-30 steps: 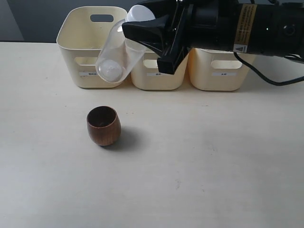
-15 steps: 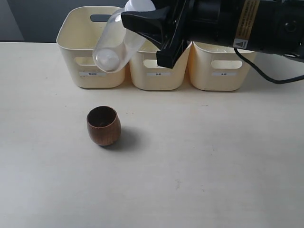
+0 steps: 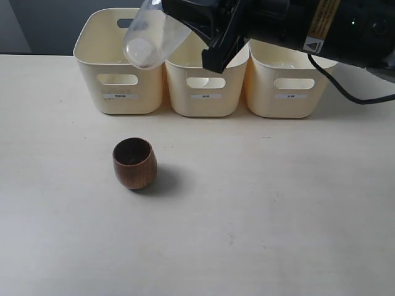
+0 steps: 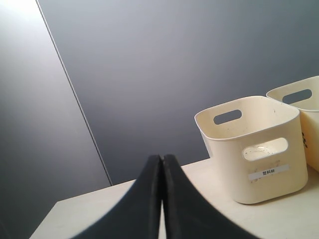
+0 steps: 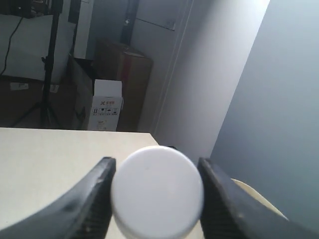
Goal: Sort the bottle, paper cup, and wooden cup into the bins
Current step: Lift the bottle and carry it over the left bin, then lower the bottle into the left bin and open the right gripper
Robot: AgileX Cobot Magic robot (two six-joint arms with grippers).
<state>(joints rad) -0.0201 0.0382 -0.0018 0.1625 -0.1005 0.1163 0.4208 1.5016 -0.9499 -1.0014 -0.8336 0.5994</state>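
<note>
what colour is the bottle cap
White; the cap fills the right wrist view between the gripper's fingers.

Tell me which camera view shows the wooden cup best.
The exterior view: the wooden cup stands upright and unobstructed on the table, in front of the bins. Neither the left wrist view nor the right wrist view shows it at all.

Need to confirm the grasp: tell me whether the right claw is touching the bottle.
Touching. The right wrist view shows the right claw with both fingers pressed against the white cap end of the bottle.
</note>
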